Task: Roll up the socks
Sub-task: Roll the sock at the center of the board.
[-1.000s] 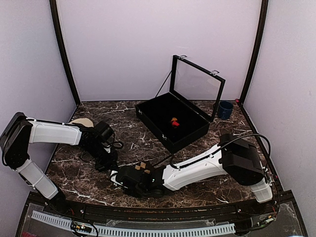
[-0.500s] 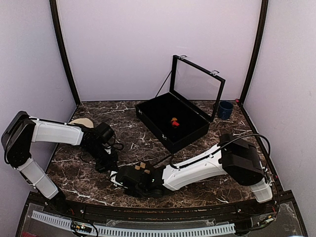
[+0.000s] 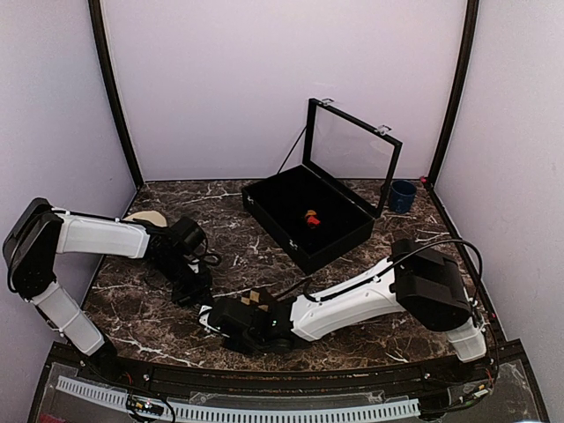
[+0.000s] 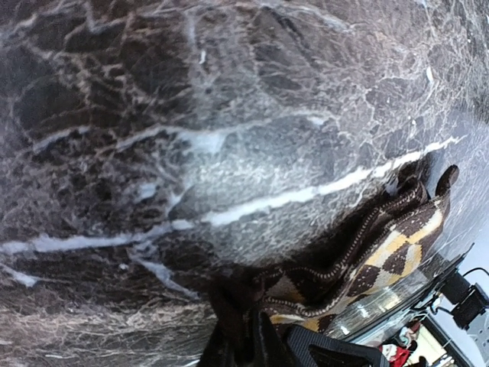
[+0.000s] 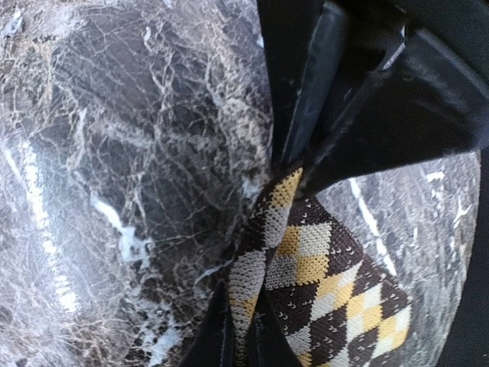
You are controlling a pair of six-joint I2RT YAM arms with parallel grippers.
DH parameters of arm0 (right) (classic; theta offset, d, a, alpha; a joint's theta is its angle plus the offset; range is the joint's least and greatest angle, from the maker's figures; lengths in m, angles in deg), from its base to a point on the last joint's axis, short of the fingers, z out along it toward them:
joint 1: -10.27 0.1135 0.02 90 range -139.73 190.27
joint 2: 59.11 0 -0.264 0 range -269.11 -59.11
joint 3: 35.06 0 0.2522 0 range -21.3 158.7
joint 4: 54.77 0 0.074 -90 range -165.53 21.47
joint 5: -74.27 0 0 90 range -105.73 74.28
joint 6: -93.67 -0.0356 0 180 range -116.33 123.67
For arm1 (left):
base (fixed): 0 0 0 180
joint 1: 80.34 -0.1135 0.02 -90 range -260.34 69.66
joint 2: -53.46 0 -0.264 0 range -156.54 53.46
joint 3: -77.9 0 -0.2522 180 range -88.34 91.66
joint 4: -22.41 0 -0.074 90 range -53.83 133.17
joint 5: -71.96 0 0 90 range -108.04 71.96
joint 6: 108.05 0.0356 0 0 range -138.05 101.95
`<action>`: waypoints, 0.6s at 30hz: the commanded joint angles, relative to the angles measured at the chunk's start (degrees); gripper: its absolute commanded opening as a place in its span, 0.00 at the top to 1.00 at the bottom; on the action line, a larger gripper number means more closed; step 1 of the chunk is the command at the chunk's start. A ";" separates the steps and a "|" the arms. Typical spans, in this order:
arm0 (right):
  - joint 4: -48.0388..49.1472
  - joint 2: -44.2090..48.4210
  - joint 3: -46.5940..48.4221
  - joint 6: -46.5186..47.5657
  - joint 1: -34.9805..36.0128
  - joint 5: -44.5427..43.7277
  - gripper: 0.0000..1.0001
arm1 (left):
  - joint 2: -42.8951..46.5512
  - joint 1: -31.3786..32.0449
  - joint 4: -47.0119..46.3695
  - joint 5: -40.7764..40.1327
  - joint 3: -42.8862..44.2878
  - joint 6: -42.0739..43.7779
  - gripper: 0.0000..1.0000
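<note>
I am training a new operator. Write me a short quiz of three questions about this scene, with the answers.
1. True or false: the glass lid of the black display case stands open.
2. What does the right gripper pinch? A) a cable B) the tan argyle sock C) nothing
3. Fill in: in the top view, the blue cup stands at the case's ___ side.
Key: 1 true; 2 B; 3 right.
</note>
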 commanded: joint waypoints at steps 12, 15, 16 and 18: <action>0.80 8.45 -6.79 -19.35 -4.74 11.08 1.00 | 6.42 -0.14 -5.12 -5.46 -1.52 -3.43 0.77; 0.44 9.43 -7.38 -22.08 -5.46 13.27 1.00 | 8.26 -0.12 -7.90 -5.97 -3.09 -3.79 0.77; 0.42 9.75 -7.71 -22.97 -5.70 13.91 1.00 | 8.95 -0.14 -9.13 -5.95 -4.18 -3.99 0.77; 0.73 10.29 -8.55 -24.84 -6.21 15.14 1.00 | 10.82 -0.14 -11.42 -6.12 -6.08 -4.39 0.77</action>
